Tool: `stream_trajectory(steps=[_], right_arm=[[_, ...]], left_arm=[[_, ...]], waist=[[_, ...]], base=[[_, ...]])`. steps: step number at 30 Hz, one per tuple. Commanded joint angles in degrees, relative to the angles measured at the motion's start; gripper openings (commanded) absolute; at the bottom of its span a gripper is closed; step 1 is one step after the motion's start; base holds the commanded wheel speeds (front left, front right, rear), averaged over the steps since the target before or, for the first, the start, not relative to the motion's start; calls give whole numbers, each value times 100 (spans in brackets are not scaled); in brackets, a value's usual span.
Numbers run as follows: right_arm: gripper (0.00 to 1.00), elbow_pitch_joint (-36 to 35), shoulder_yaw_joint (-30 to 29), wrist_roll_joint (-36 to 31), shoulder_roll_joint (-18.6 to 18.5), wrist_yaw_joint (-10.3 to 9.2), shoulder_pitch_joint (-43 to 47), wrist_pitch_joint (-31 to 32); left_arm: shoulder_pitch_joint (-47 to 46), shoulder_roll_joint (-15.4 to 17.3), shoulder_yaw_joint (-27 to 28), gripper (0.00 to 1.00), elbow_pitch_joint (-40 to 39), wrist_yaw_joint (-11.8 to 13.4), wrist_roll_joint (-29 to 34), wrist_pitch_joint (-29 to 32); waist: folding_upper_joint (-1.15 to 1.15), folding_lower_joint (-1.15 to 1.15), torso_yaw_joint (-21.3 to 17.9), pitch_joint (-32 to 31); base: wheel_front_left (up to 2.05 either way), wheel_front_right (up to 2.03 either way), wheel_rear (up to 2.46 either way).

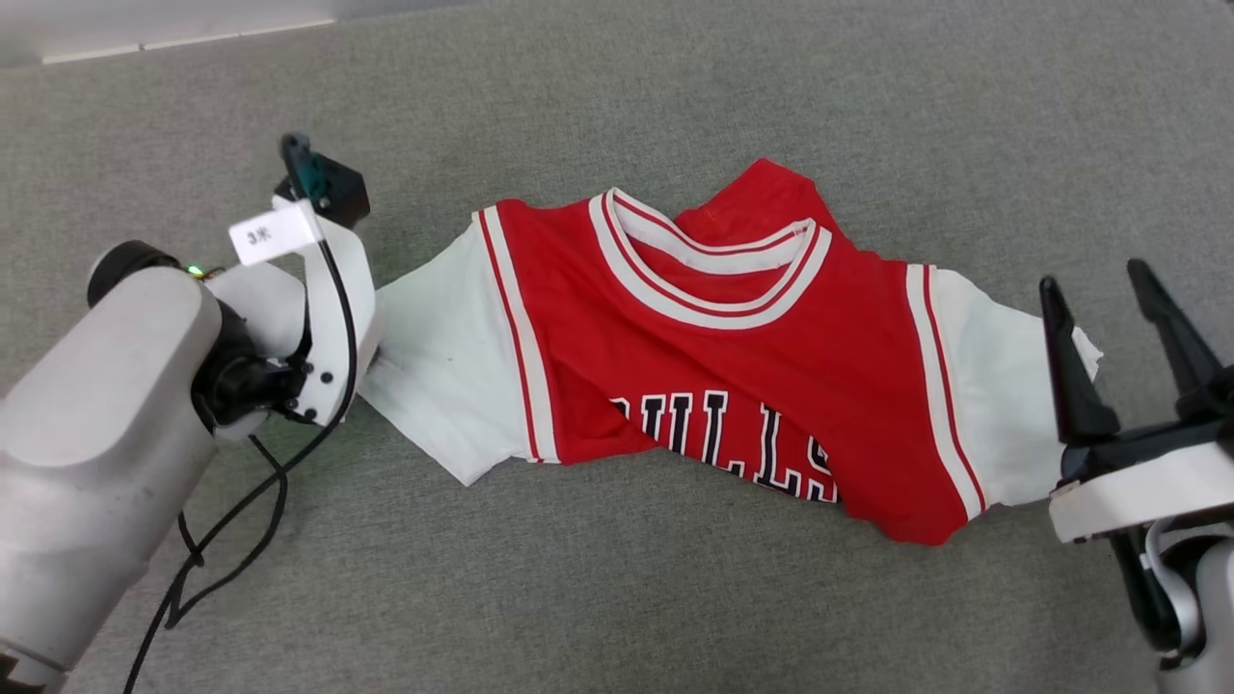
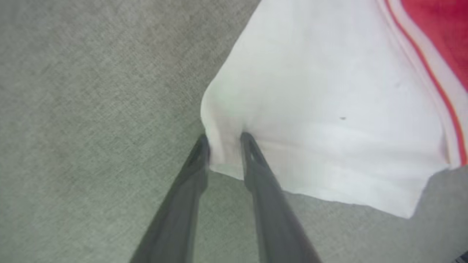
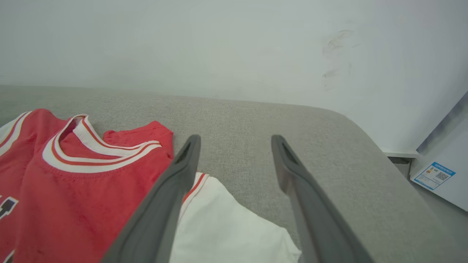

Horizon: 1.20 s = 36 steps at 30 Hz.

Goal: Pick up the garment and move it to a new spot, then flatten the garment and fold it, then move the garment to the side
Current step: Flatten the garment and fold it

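Observation:
The garment (image 1: 733,366), a red jersey with white sleeves, a striped collar and black letters, lies crumpled across the grey cushion. In the head view my left arm's wrist (image 1: 318,289) sits at the tip of the garment's left sleeve (image 1: 443,366). In the left wrist view my left gripper (image 2: 225,140) pinches a puckered fold of the white sleeve (image 2: 329,109) between its fingertips. My right gripper (image 1: 1092,280) stands open just right of the other sleeve (image 1: 1003,386), holding nothing. In the right wrist view the right gripper (image 3: 236,138) hovers at that sleeve's outer end.
The grey cushioned surface (image 1: 617,598) runs to a pale wall (image 3: 219,44), and its right end curves down (image 3: 384,175). A white box with a blue label (image 3: 438,179) stands beyond that end. A black cable (image 1: 222,540) hangs from my left arm.

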Motion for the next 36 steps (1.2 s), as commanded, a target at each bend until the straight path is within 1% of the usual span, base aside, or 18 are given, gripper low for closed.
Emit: stream_trajectory(steps=[1,4,5,6,7,9,13,18,21,23,27,30,36], right_arm=[[100,-8,-12,-2,-59,-2,-113,-28],[100,-46,43,-21,-375,-2,-300,291],[100,-46,43,-21,-375,-2,-300,291],[100,-139,194,127,-988,-2,-590,990],[100,-139,194,127,-988,-2,-590,990],[100,-203,343,399,-1338,-2,-753,1531],[100,-251,711,1181,-2115,-2,-1039,2812],[100,-171,1381,2261,-3062,-2,-1327,4651],[100,-39,1786,2738,-3481,-3,-1493,5512],[100,101,1947,2941,-3600,-2,-1632,5865],[100,436,2206,3128,-3574,-2,-1872,6190],[100,764,2364,3129,-3469,-2,-2068,6210],[100,1420,2747,3185,-3196,-2,-2256,5999]], left_arm=[[248,-20,-186,0,86,-13,-38,11],[20,138,-208,0,-6,-7,-96,-397],[20,138,-208,0,-6,-7,-96,-397],[-85,285,-187,0,-195,-8,-219,-743],[-85,285,-187,0,-195,-8,-219,-743],[-74,397,-175,0,-297,-8,-286,-869],[57,526,-143,0,-474,-7,-396,-1029],[121,540,-113,0,-633,14,-425,-1181],[113,502,-115,0,-711,38,-393,-1235],[52,457,-117,0,-755,53,-373,-1276],[-69,423,-100,0,-816,59,-335,-1319],[-138,404,-96,0,-841,59,-317,-1329],[-263,385,-79,0,-904,55,-296,-1358]], waist=[[0,0,34,-54],[0,0,114,-235],[0,0,114,-235],[0,0,212,-409],[0,0,212,-409],[0,0,263,-474],[0,0,383,-542],[0,0,514,-501],[0,0,581,-421],[0,0,626,-353],[0,0,689,-206],[0,0,723,-90],[0,0,800,104]], base=[[0,0,0],[0,0,0],[0,0,0],[0,0,0],[0,0,0],[0,0,0],[0,0,0],[0,0,0],[0,0,0],[0,0,0],[0,0,0],[0,0,0],[0,0,0]])
